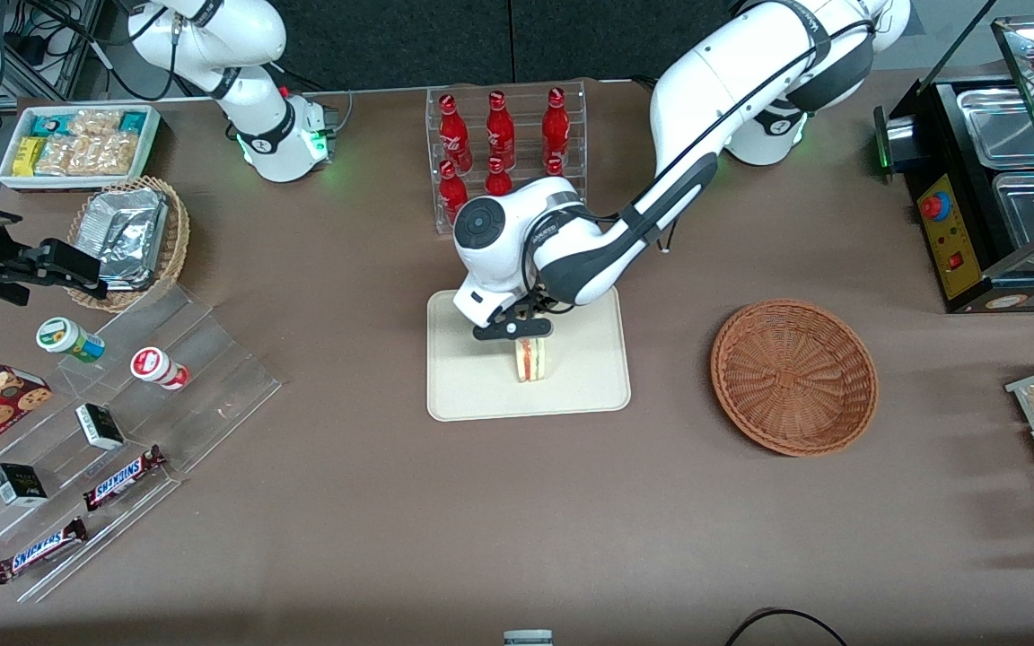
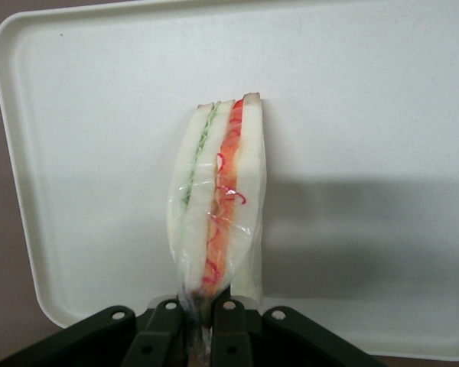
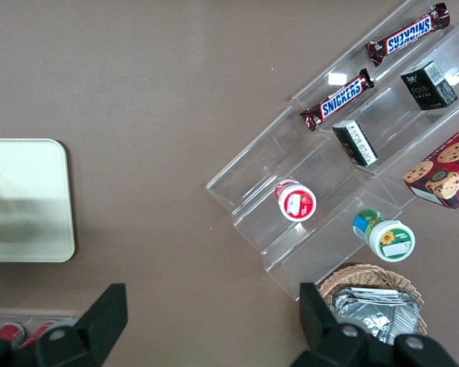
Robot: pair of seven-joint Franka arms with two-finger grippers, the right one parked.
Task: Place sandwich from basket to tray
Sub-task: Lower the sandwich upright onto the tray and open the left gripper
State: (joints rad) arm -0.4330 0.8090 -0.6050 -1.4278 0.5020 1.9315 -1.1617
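The sandwich (image 1: 530,359), a pale bread wedge in clear wrap with a red-orange filling stripe, stands on edge on the cream tray (image 1: 589,377). My left gripper (image 1: 521,329) is directly above it, shut on the wedge's upper tip. In the left wrist view the sandwich (image 2: 218,199) hangs from the black fingers (image 2: 228,336) over the tray (image 2: 367,99). The reddish-brown wicker basket (image 1: 793,375) sits empty on the table toward the working arm's end.
A clear rack of red bottles (image 1: 506,152) stands farther from the camera than the tray. A tan basket with foil packets (image 1: 133,240), a white snack bin (image 1: 77,144) and a clear stepped display (image 1: 104,431) lie toward the parked arm's end. A food warmer (image 1: 993,188) stands near the working arm.
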